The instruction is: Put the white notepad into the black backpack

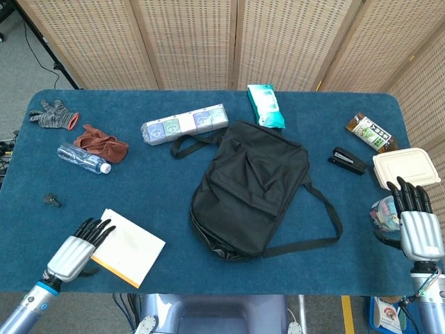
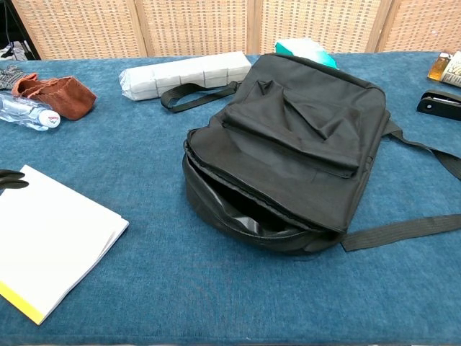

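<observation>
The white notepad (image 1: 129, 248) (image 2: 50, 242) with a yellow edge lies flat near the table's front left. The black backpack (image 1: 249, 186) (image 2: 288, 153) lies in the middle, its mouth unzipped and gaping toward the front edge. My left hand (image 1: 78, 249) hovers at the notepad's left corner with its fingers spread and nothing held; only its dark fingertips (image 2: 11, 179) show at the left edge of the chest view. My right hand (image 1: 416, 221) is at the table's right edge, fingers extended and empty, far from both objects.
Along the back lie a tissue multipack (image 1: 184, 123), a green wipes pack (image 1: 265, 105), a water bottle (image 1: 83, 158), a brown cloth (image 1: 102, 142) and a grey glove (image 1: 53, 114). A stapler (image 1: 347, 161), a snack pack (image 1: 371, 132) and a takeaway box (image 1: 406, 168) sit at the right.
</observation>
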You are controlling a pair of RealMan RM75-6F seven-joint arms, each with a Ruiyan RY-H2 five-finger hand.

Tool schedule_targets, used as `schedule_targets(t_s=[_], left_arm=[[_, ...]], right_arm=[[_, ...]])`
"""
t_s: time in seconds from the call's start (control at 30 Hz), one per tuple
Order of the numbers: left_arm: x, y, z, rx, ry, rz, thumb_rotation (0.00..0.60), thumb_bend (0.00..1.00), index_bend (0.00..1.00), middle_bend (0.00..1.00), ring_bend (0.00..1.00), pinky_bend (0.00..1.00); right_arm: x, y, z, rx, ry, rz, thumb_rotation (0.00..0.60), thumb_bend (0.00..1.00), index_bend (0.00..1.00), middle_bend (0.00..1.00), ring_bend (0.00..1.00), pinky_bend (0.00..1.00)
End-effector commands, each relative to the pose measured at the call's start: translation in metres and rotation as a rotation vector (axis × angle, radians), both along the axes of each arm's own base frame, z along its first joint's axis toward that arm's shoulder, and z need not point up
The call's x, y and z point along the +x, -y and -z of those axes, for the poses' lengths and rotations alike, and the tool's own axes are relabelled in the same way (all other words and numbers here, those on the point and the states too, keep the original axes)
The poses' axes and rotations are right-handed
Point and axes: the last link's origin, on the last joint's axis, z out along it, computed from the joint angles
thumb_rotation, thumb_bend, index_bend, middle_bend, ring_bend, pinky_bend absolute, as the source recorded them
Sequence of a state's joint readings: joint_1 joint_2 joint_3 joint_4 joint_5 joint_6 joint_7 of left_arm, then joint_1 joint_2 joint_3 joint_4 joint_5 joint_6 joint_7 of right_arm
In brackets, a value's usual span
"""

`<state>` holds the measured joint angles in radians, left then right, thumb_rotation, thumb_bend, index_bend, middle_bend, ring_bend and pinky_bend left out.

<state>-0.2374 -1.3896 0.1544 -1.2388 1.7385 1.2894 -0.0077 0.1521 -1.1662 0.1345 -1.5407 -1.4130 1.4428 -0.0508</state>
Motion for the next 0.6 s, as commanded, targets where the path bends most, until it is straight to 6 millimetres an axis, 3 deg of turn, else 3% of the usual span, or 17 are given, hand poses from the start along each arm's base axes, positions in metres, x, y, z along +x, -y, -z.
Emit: schedule_targets(t_s=[0.03,0.6], left_arm=[[0.000,-0.001,0.002,0.002,-0.005,0.007,0.600,0.00,0.00,0.00,0.00,0.00],[-0.003,-0.006,0.013,0.022,-0.063,0.099,0.600,0.00,0.00,0.00,0.00,0.00]], right_arm=[[0.000,0.000,0.000,0.000,0.001,0.001,0.600,0.00,0.00,0.00,0.00,0.00],[-0.001,0.000,0.001,0.003,0.000,0.006,0.600,0.00,0.00,0.00,0.00,0.00]])
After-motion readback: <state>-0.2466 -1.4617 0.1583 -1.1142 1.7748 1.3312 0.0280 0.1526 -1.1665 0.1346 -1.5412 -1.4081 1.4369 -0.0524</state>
